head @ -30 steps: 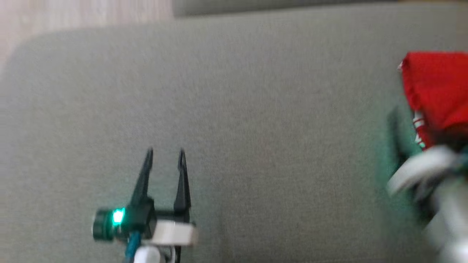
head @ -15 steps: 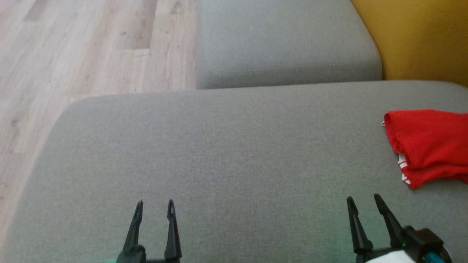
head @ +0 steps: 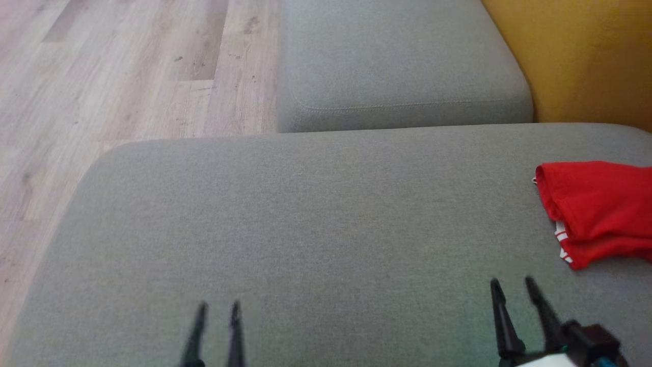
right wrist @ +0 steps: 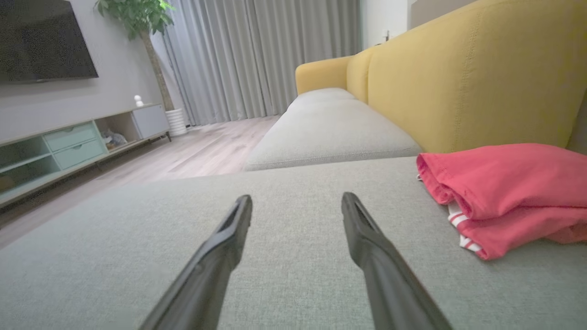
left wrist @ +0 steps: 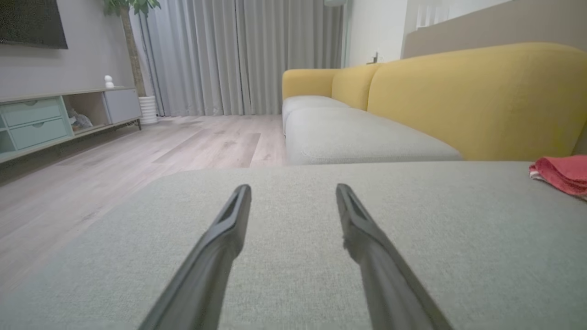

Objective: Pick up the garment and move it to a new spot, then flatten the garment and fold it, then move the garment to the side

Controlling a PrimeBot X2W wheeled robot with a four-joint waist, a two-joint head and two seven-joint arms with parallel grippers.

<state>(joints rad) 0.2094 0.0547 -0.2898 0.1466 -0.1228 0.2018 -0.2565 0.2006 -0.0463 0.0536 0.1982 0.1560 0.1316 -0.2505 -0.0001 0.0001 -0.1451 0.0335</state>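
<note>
The red garment (head: 596, 211) is located at the right side of the grey seat cushion (head: 305, 229), just in front of the yellow backrest (head: 575, 56). It is lying in loosely folded layers, with a white-striped hem exposed at the near left corner. Its long axis is judged to run left to right, and its right end is cut off by the frame edge.

The right gripper (head: 512, 282) is positioned near the garment, which lies ahead of the jaws and to their right. The left gripper (head: 219, 306) is well apart from it, so any reach is best assigned to the right arm. Both sets of jaws are spread and nothing is held.

In the right wrist view, an open compartment of the low cabinet (right wrist: 69, 137) is occupied by small items that cannot be identified.
</note>
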